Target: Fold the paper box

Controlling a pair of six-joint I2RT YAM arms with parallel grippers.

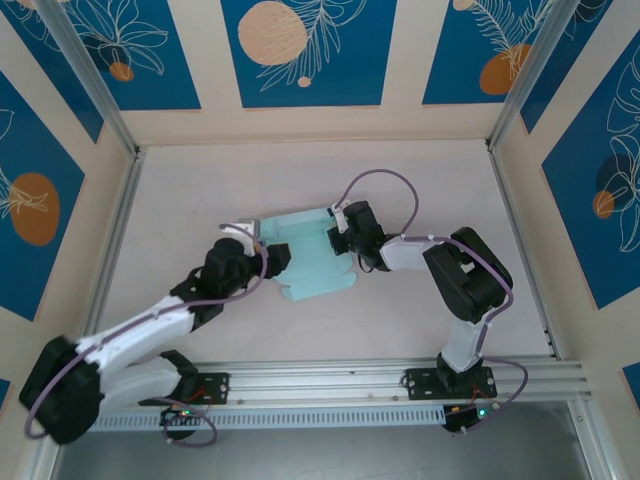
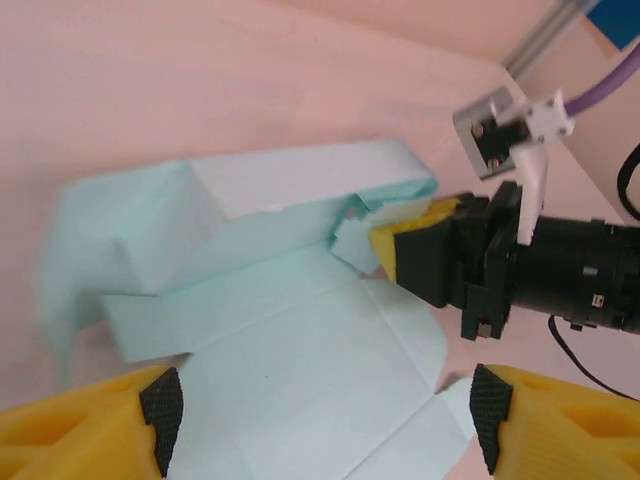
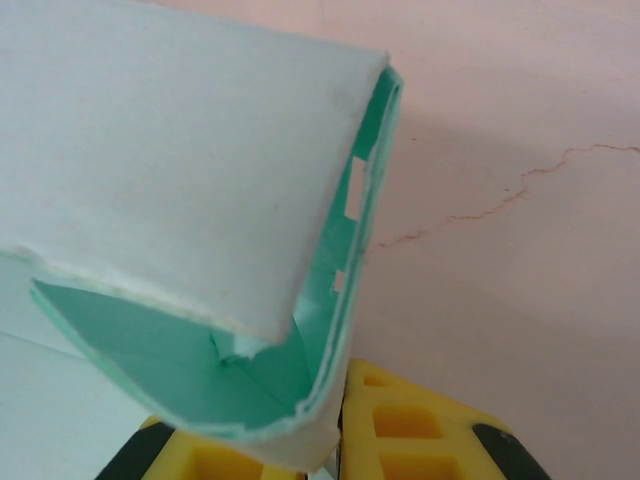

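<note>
The paper box (image 1: 306, 262) lay half-folded on the tabletop (image 1: 200, 180), with one side curled upward. The right jaws were pinched shut on that raised edge. The left jaws stood wide open over the box's flat part, gripping nothing.

The box (image 1: 305, 255) is thin mint card, matt and smooth, with sharp creases and a fuzzy, fibrous cut edge. The worktop (image 3: 520, 120) is pale, matt and smooth, apart from a thin crack-like line. The left claw (image 2: 325, 425) has matt yellow plastic fingers tipped with dull black pads (image 2: 160, 405). The right claw (image 2: 392, 250) shows the same yellow plastic on a black plastic body. The rail (image 1: 400, 378) is brushed metal. The cable (image 2: 608, 82) has a smooth purple plastic sheath.
</note>
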